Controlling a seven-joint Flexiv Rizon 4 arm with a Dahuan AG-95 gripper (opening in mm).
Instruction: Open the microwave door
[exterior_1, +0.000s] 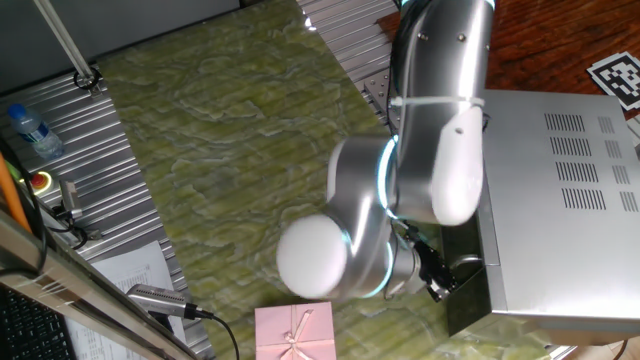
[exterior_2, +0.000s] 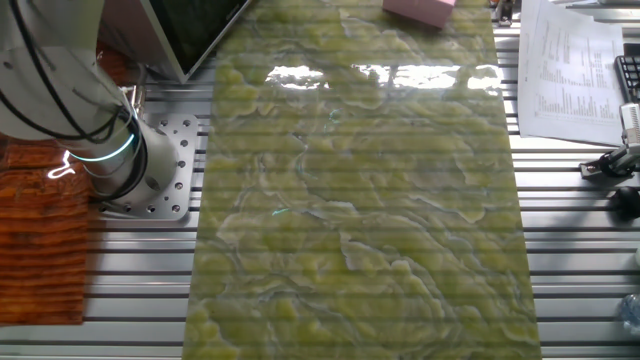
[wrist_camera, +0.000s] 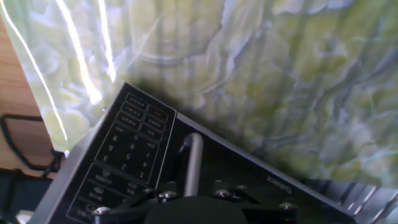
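The gripper (wrist_camera: 186, 208) sits by the microwave door (wrist_camera: 249, 180) handle (wrist_camera: 192, 165); its grip is hidden, so pull slowly and straight.

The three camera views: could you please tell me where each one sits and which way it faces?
One fixed view: high, looking down on the microwave, pink box and the arm's joints.
The other fixed view: overhead from the opposite side, showing the green mat and the arm's base.
Hand view: on the hand, facing the microwave door, handle and keypad; gripper partly hidden.
Shared: the mat; both fixed views show the pink box.
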